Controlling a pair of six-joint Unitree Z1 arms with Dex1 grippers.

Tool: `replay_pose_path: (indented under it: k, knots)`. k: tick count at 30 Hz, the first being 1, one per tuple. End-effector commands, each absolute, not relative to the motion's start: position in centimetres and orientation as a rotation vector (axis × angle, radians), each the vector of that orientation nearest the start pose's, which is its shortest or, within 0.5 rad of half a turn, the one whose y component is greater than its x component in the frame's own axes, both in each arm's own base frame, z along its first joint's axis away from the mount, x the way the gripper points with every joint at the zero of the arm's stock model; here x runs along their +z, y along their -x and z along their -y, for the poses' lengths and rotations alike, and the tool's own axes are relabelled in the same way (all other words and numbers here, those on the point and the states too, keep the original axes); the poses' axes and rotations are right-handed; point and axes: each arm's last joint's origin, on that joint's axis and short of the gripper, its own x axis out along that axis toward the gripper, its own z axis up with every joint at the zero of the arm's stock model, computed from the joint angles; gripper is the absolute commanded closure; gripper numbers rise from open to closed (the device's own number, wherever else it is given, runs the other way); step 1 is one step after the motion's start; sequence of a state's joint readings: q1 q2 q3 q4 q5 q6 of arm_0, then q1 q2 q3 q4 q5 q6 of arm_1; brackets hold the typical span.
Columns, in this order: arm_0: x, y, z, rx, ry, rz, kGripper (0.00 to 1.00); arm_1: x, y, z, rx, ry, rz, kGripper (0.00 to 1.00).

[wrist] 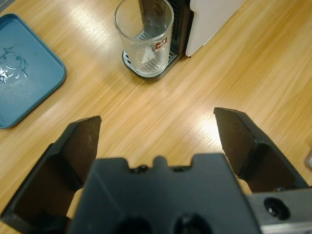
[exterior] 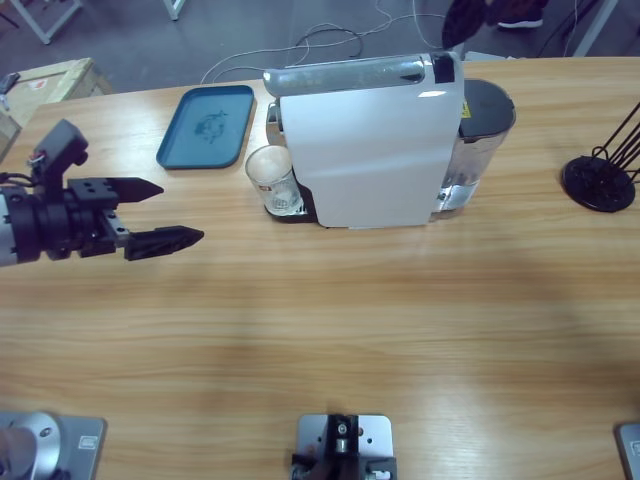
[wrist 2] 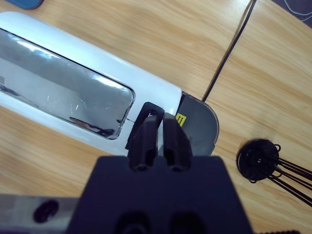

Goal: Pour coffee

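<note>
An empty clear glass (exterior: 273, 180) (wrist: 144, 39) stands on the drip grid of the white coffee machine (exterior: 370, 150) (wrist: 209, 19) (wrist 2: 73, 92), under its spout. No coffee shows in the glass or anywhere else. My left gripper (exterior: 180, 212) (wrist: 156, 119) hovers open over the table left of the glass, pointing toward it and well short of it. My right gripper (wrist 2: 161, 121) is shut, its tips at a black slot on the rear end of the machine's top. In the high view that arm (exterior: 455, 30) comes down from the top edge.
A blue tray (exterior: 207, 125) (wrist: 24, 78) lies behind and left of the machine. The machine's grey water tank (exterior: 485, 130) (wrist 2: 197, 122) sits at its right end. A black wire stand (exterior: 600, 180) (wrist 2: 258, 161) is at the far right, and a cable (wrist 2: 229, 53) runs behind.
</note>
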State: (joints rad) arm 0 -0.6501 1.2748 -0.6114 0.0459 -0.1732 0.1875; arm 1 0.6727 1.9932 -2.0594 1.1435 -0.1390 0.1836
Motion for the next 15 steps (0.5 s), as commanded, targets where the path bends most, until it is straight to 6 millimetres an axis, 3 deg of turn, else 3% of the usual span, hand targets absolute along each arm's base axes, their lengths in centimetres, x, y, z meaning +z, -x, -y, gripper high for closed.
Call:
replay_pose_path:
  k: [1,15]
  knots:
    - [25.7,-14.8,12.6,-0.871,-0.341,-0.692,0.013,35.3,-33.8,-26.8,0.402,0.314,-1.117,1.000]
    - [25.6,-14.7,12.5,-0.870,-0.340,-0.689,0.013,33.6,-33.5,-27.3,0.409,0.336,-1.160,1.000]
